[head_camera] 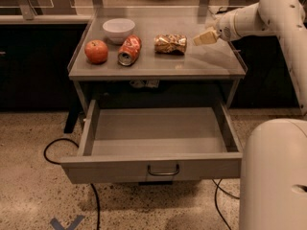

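Note:
On a grey table top (201, 61) lie a red apple (96, 51), a white bowl (118, 29), a red soda can (129, 50) on its side and a crinkled brown snack bag (171, 43). My gripper (203, 38) hovers just above the table at the right, a short way right of the snack bag, which is the nearest thing to it. It touches nothing that I can see. The white arm reaches in from the upper right.
Below the table top a wide grey drawer (153, 164) stands pulled out, its inside bare, with a metal handle (163, 170) in front. Black cables (53, 147) run over the speckled floor. The robot's white body (273, 176) fills the lower right.

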You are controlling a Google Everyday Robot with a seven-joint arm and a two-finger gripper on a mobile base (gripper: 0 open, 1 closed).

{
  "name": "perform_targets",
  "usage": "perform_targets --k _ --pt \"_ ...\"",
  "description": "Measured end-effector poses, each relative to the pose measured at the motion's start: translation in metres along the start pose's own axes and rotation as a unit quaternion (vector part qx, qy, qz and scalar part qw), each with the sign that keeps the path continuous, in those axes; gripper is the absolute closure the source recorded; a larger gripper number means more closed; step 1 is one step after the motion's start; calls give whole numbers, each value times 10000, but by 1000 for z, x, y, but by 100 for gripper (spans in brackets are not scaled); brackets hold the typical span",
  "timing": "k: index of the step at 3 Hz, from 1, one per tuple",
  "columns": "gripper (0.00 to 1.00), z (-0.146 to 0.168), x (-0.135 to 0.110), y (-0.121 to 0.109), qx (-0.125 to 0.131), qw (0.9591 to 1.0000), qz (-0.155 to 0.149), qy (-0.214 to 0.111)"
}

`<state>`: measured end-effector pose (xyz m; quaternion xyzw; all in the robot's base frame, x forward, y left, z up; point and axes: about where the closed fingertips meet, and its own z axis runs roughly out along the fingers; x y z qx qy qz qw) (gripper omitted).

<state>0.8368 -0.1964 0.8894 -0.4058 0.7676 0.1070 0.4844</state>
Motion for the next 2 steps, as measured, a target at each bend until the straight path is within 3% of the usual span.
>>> perform_targets --k 1,2 --pt "0 0 0 0 -1 10000 0 0" --pt "0 0 0 0 -1 10000 0 0"
